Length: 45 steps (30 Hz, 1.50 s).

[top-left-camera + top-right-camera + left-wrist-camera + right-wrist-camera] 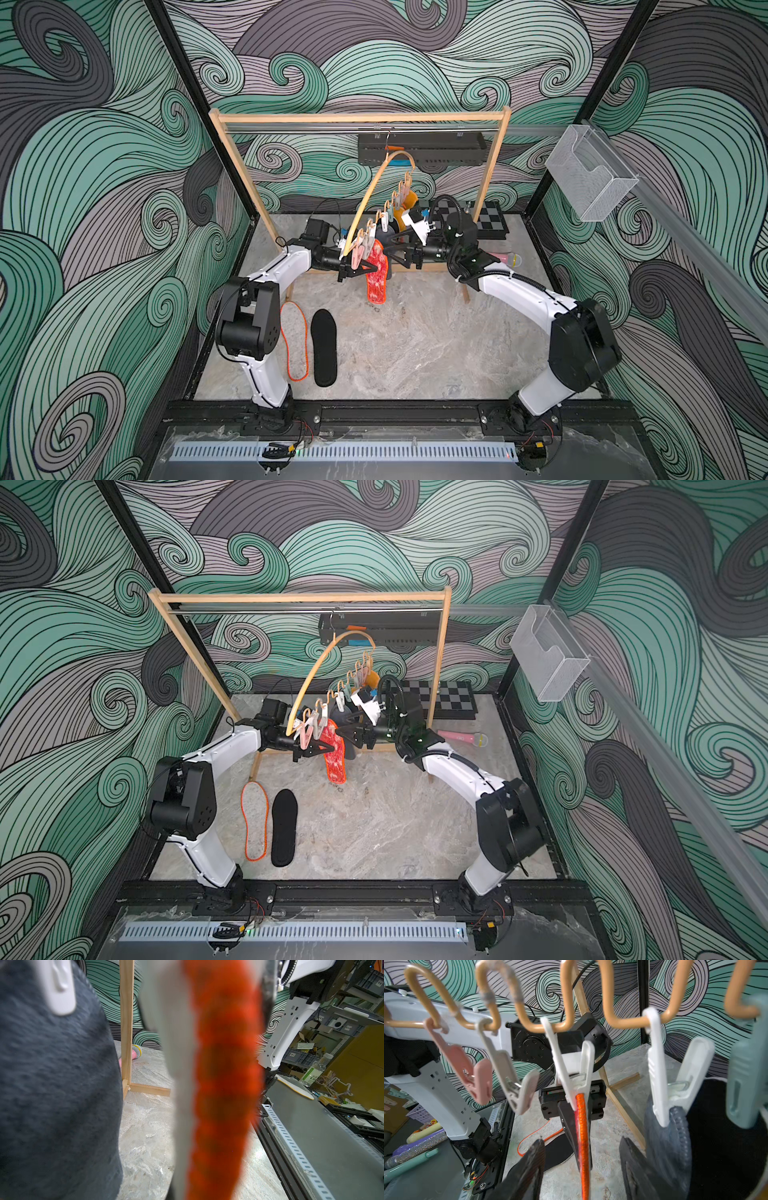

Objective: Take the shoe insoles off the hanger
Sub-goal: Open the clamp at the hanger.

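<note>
The wooden rack frame (361,117) spans the upper middle in both top views. Two arms rise from the bottom rail with elbows bowed outward and forearms turned inward, the left arm (286,262) and right arm (519,291) meeting at centre frame.

The hanger (623,1022) hangs tilted from the rack's rail, its low end at centre.

Five insoles count clearly:
- An orange-edged pale insole (294,340) and a flat black insole (324,353) lie side by side on the table (415,353), lower left of centre.
- A red-white mottled insole (376,278), a dark grey insole (675,1147) and a pegged black insole (726,1147) hang from the hanger.
- A mustard yellow insole (409,199) shows higher up; how many there are is unclear.

The right wrist view shows five pegs. The pink peg (467,1072) and pale grey peg (512,1084) are empty. Two white pegs (571,1068) and one teal peg (745,1074) each grip an insole.

The left gripper (363,268) is clamped on the mottled insole. The right gripper (581,1142) has its jaws apart, with that insole's edge between them.
</note>
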{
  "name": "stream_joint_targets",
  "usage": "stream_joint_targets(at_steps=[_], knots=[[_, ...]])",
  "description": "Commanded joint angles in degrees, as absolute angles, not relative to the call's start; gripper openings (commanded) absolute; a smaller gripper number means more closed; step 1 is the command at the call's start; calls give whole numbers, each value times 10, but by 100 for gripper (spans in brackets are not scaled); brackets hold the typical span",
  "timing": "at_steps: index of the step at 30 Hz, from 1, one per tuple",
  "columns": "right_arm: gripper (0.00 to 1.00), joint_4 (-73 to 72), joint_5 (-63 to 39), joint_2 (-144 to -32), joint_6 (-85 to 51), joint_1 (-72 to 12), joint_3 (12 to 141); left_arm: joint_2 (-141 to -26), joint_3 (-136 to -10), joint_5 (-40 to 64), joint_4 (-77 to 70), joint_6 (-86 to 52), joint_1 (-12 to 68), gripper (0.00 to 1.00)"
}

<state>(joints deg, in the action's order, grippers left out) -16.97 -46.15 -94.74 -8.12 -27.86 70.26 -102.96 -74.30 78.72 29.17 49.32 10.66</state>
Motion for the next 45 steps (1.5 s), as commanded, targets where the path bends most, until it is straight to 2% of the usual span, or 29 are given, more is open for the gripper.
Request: stream_joint_targets(at_steps=[1, 15, 22, 31, 36, 38, 42, 45], knots=[[57, -153, -542, -975, -64, -279, 747, -1040, -766, 807, 322, 514, 109, 0], [63, -156, -560, -1063, -79, -294, 869, -1052, -776, 813, 337, 529, 109, 0], [59, -159, -566, -1078, -80, -298, 896, -1056, -779, 821, 350, 542, 109, 0], [41, -164, -579, -1091, -83, -298, 909, -1062, -789, 825, 375, 561, 109, 0], [18, -163, -590, -1097, -86, -298, 914, -1064, -792, 826, 387, 570, 109, 0], [16, -163, -590, -1097, -86, -298, 914, -1065, -792, 825, 388, 570, 109, 0], [6, -164, -585, -1095, -85, -297, 912, -1069, -791, 821, 389, 567, 109, 0], [4, -166, -585, -1097, -91, -295, 911, -1072, -789, 809, 384, 552, 110, 0]])
